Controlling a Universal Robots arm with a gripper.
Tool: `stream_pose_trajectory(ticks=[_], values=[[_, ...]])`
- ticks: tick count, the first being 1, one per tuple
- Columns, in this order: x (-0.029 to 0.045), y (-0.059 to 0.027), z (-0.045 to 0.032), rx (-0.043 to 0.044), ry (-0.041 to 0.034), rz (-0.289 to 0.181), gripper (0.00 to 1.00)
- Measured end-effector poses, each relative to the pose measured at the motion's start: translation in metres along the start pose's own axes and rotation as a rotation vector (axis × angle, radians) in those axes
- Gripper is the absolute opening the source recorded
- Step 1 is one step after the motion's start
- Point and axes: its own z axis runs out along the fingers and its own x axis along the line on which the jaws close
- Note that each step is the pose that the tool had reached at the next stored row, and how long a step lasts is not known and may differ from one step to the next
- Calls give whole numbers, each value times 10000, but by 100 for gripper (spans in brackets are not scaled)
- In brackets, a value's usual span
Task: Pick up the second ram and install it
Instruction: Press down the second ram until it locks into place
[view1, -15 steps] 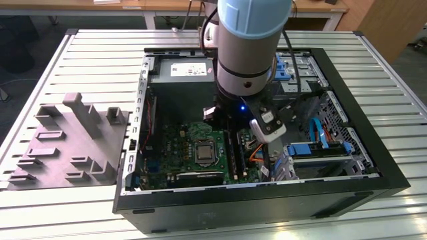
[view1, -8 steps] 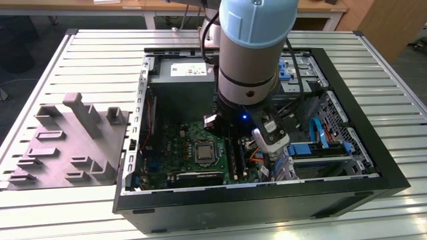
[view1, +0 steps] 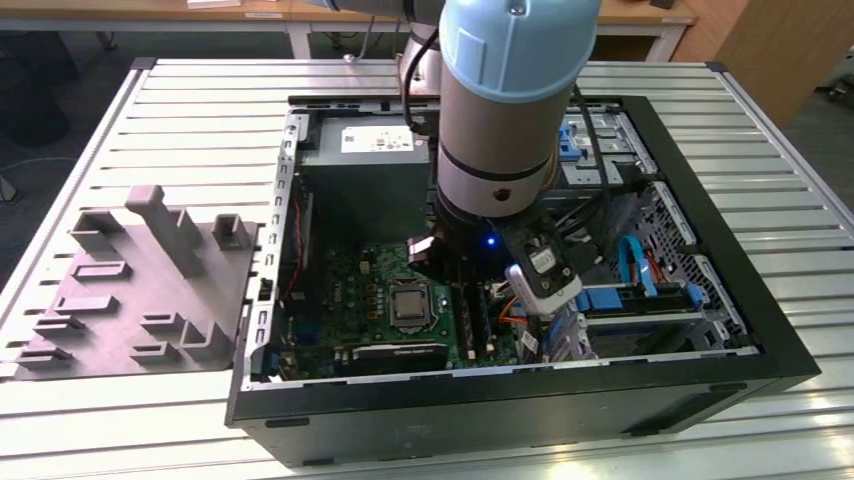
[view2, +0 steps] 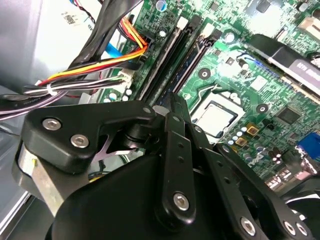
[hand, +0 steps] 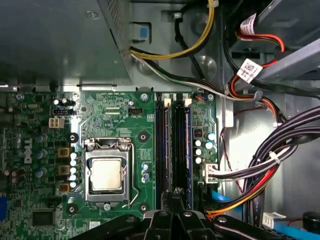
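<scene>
With its fingers shut, the gripper (hand: 172, 202) hung over the second ram (hand: 187, 150) in its slot; pressing evenly would seat it best.

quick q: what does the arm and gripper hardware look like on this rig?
The arm is a thick round tube, pale blue on top, then light grey, ending in a black wrist with a small blue light. A black cable runs down beside it. In both wrist views the gripper is matte black: flat linkage bars joined by silver hex-socket screws, with a silver metal part underneath.
</scene>
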Motion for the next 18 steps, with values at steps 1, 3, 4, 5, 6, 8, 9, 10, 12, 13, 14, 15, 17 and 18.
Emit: stream_pose_trajectory(ticks=[1,3,4,5,6,8,9,10,12,13,14,15,17,18], values=[[0,0,0,0,-1,0,11],[0,1,2,85,-4,-4,11],[0,4,2,276,-9,-14,11],[0,5,2,425,-11,-20,11],[0,6,3,567,-15,-27,11],[0,7,10,713,-19,-35,11],[0,6,16,724,-19,-36,11],[1,6,23,732,-19,-36,11],[2,5,38,738,-20,-35,11],[2,5,43,740,-20,-35,11],[2,4,47,741,-19,-36,11],[3,4,52,741,-19,-35,11],[3,3,68,740,-20,-35,11],[4,2,81,741,-19,-35,11]])
